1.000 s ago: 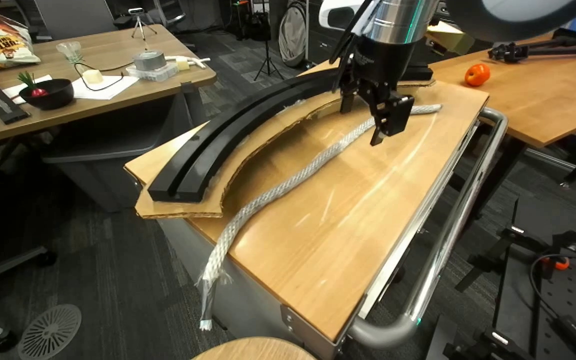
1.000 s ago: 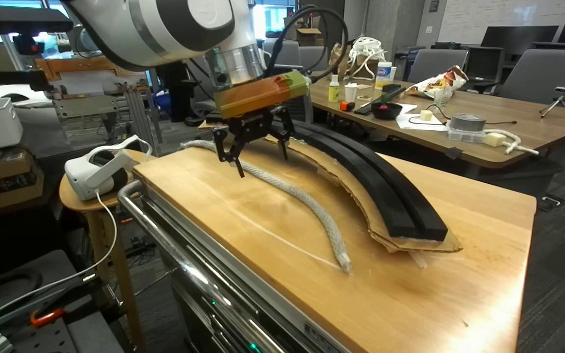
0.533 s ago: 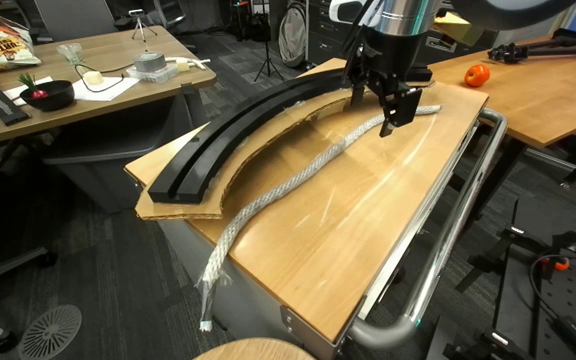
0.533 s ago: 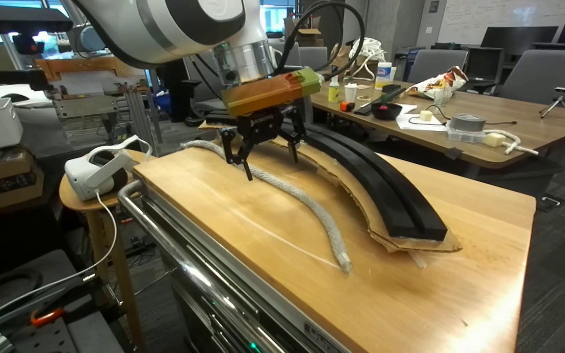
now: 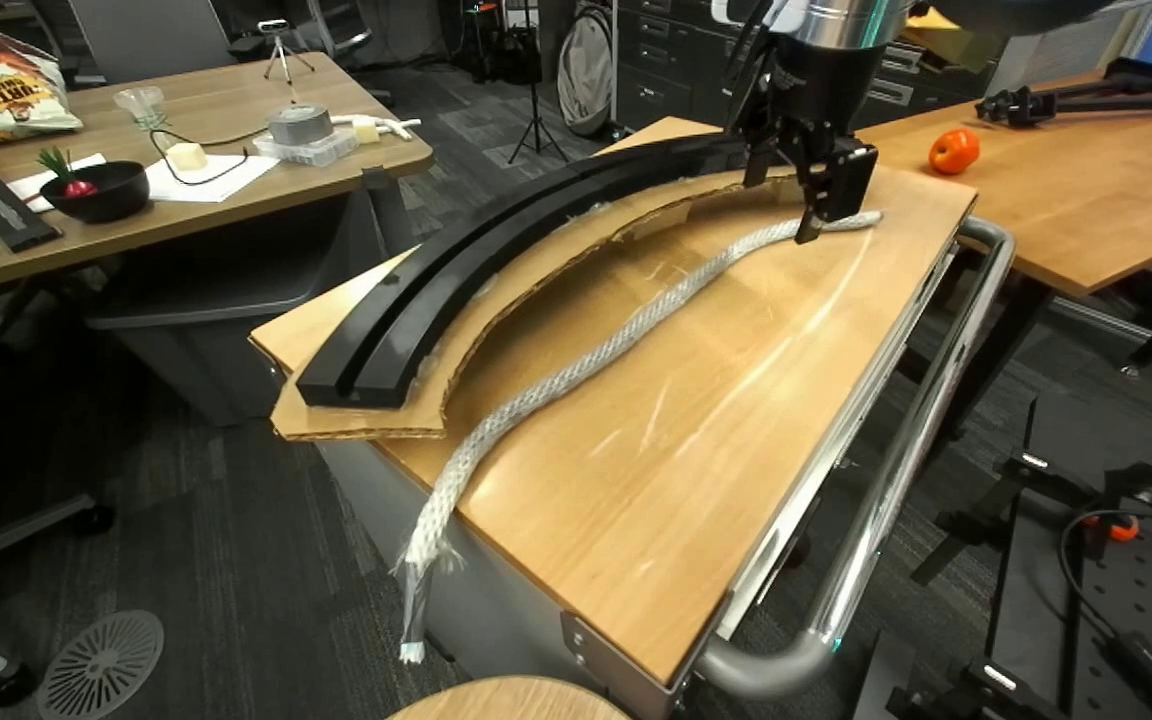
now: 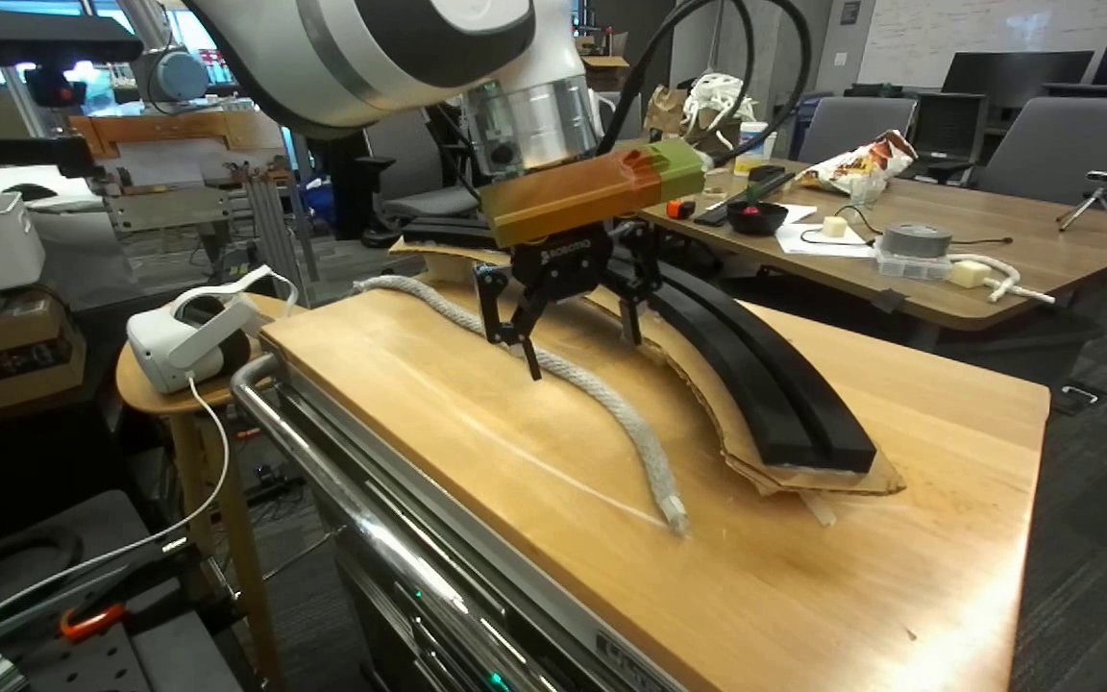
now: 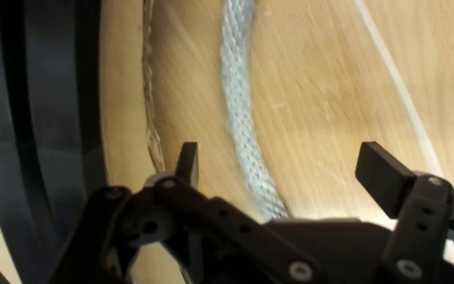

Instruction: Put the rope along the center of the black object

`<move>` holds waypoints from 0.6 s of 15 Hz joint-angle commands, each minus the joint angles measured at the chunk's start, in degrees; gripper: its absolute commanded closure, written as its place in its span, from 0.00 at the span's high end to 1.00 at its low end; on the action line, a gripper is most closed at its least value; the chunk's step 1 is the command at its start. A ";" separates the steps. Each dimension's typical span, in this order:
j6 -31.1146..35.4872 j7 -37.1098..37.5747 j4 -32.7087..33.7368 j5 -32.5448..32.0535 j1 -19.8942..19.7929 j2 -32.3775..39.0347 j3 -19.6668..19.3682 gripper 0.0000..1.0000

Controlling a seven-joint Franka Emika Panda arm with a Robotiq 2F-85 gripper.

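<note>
Above the rope point(image 7: 238, 90): gripper point(image 6: 583, 358) spread wide, now farther along it. Rope unmoved on wooden counter point(image 6: 784, 586); dark carpeted floor point(image 5: 226, 560) around.

A jointed white-and-black robot arm point(image 6: 419, 58) marks an office-like lab, a white plastic VR headset point(image 6: 164, 351) left of its thin black fingers point(image 6: 630, 322) in an exterior view, with grey padded chairs point(image 6: 1087, 159), flat black monitors point(image 6: 1017, 85) and a broad white whiteboard point(image 6: 986, 29) well beyond the fingers.

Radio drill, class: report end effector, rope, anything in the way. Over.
End effector open over rope, one jaw each side. Rope ungripped, on wooden tabletop, beside black track, not in its groove. Cardboard base juts between them.
</note>
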 commanded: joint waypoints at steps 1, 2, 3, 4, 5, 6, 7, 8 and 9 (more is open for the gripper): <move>0.63 -3.79 -0.09 4.38 -2.25 -1.31 -2.39 1.00; 0.66 -4.74 0.02 5.99 -2.73 -0.98 -2.97 1.00; 0.70 -5.44 0.10 7.55 -3.20 -0.56 -3.51 1.00; 1.05 -6.65 -0.05 9.36 -3.58 -0.34 -3.93 1.00; 1.04 -7.49 -0.06 10.95 -3.92 -0.11 -4.28 1.00; 0.95 -8.49 -0.05 12.64 -4.27 0.21 -4.59 1.00; 0.84 -9.21 0.00 14.00 -4.56 0.48 -4.80 1.00; 0.85 -10.01 0.02 15.50 -4.84 0.81 -5.02 1.00; 0.86 -10.82 0.08 16.79 -5.08 1.12 -5.14 1.00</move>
